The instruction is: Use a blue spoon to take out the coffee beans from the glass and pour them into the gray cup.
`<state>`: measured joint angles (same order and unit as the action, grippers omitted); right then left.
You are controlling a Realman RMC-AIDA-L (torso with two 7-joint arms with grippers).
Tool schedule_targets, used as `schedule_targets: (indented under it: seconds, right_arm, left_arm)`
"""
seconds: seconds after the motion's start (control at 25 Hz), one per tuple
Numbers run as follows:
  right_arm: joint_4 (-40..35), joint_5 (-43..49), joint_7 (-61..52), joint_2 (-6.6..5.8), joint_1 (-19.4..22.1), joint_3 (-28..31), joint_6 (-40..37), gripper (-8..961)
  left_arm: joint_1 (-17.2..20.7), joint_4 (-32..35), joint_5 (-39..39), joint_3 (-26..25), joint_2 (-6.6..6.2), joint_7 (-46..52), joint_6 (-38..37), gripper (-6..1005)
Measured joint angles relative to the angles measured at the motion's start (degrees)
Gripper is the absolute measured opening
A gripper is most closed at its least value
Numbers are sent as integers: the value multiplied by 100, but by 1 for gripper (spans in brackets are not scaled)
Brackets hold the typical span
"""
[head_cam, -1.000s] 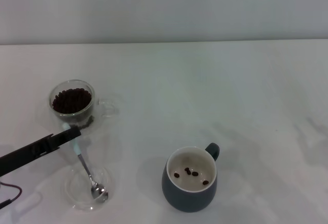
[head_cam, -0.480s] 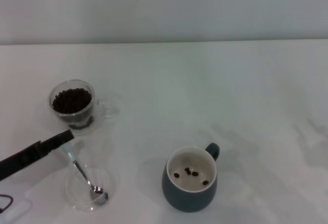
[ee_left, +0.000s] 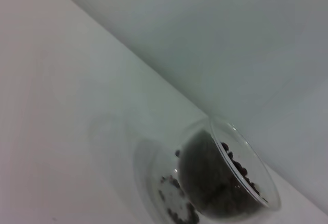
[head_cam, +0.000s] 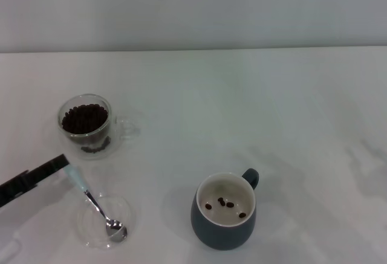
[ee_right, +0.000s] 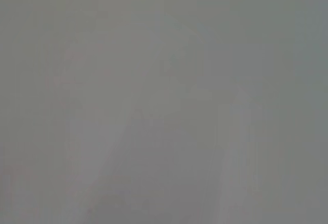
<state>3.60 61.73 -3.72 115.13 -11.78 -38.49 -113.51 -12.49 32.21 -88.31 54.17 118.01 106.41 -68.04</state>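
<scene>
**A:** Where does the blue spoon (head_cam: 94, 204) lie from the left gripper (head_cam: 60, 163)?

**B:** Right at its tip. In the head view the dark gripper reaches in from the left edge of the worktop (head_cam: 242, 107), and the spoon's pale handle end meets that tip. The long axis slopes away from the gripper toward the robot and a little to its right, ending with the metal bowl resting in a flat clear glass dish (head_cam: 124, 215).

**A:** Is the gripper pinching the handle?

**B:** I cannot tell; the fingers are not resolved, only that handle and tip touch.

**A:** And the other things?

**B:** The glass (head_cam: 86, 125), full of coffee beans (head_cam: 84, 118), stands just beyond the gripper; the left wrist view looks straight at it. The gray cup (head_cam: 224, 212) sits well to the right with a few beans inside. The right gripper is not in view, so the left arm is plainly the nearer one for the spoon.
</scene>
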Motion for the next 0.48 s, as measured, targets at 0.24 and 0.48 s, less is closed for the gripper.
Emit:
schedule_targets:
  seconds: [0.24, 0.48]
  right_arm:
    - [-1, 6, 8, 0, 0, 1, -6, 348]
    - [9, -2, 27, 0, 7, 2, -54, 348]
  left_arm:
    - [219, 260, 74, -349, -3, -599, -263, 666]
    - [490, 422, 107, -1256, 76, -1591, -1052, 701]
